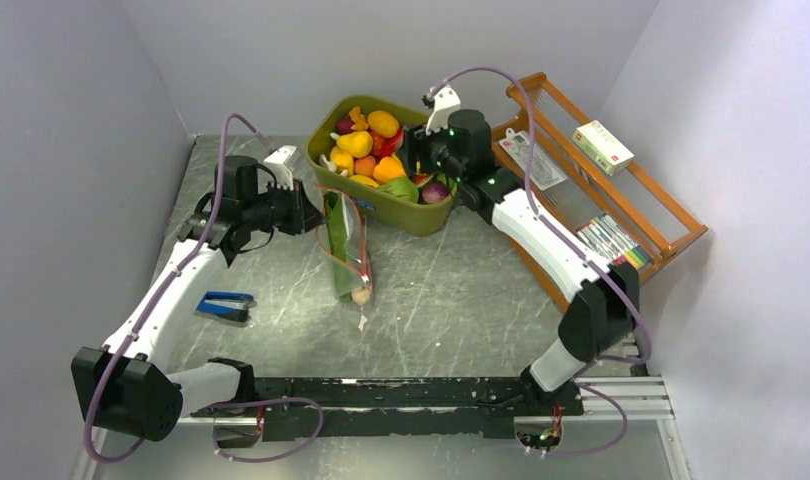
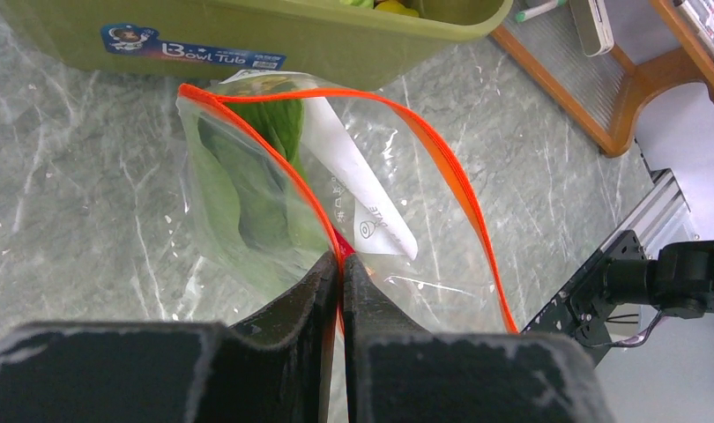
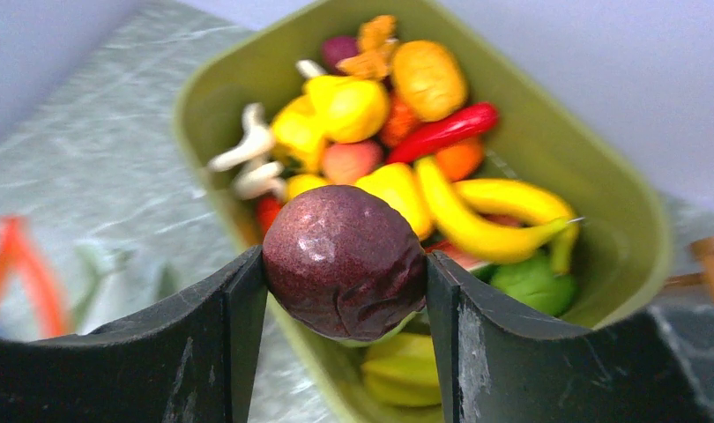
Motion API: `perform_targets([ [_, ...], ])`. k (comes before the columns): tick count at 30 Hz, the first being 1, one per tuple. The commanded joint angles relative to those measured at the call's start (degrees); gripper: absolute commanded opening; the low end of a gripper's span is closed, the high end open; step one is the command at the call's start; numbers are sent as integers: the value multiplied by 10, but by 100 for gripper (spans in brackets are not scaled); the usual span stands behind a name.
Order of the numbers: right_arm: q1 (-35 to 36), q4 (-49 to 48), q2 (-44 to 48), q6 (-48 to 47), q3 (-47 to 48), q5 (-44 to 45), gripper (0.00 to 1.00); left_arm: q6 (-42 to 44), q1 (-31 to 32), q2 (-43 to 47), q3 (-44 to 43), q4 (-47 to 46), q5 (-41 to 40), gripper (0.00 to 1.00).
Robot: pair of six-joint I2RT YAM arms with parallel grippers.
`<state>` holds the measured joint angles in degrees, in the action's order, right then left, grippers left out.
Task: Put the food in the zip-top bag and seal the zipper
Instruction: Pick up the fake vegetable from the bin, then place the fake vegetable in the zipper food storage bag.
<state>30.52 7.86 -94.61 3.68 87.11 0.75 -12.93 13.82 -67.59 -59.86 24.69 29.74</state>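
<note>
The clear zip-top bag (image 1: 345, 248) hangs in front of the green tub (image 1: 409, 214), its mouth held up and open. My left gripper (image 2: 340, 264) is shut on the near side of the orange zipper (image 2: 455, 181). Inside the bag are green leaves (image 2: 252, 194), a white label (image 2: 353, 189) and a small pale piece (image 1: 361, 294) at the bottom. My right gripper (image 3: 345, 273) is shut on a dark purple bulb (image 3: 345, 260) above the tub's near rim (image 3: 640, 256). More toy food (image 3: 397, 132) fills the tub: yellow, orange and red pieces and a green one.
A wooden rack (image 1: 671, 215) stands at the right, with a white box (image 1: 603, 147), pens (image 1: 617, 242) and printed packets (image 1: 531, 160) on it. A blue tool (image 1: 226, 305) lies on the table near the left arm. Grey walls close in both sides.
</note>
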Motion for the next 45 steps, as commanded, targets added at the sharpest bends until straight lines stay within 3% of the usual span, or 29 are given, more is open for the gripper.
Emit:
perform_targets([
  [1,24,-31,79,113,-64,-93,32,-10,2,10,6,-34,-1,7],
  [9,49,-136,177,303,-189,-201,31,-19,2,10,6,-42,2,7],
  [15,94,-161,180,390,-221,-194,34,-25,3,11,12,-49,4,7],
  [24,151,-147,134,433,-211,-143,44,-25,3,14,10,-47,1,7],
  [32,156,-126,102,466,-199,-120,53,-19,3,14,5,-37,0,7],
  [39,160,-104,90,468,-190,-124,68,-21,3,20,11,-40,-3,7],
  [45,161,-98,104,463,-185,-124,85,-21,3,20,11,-40,-6,7],
])
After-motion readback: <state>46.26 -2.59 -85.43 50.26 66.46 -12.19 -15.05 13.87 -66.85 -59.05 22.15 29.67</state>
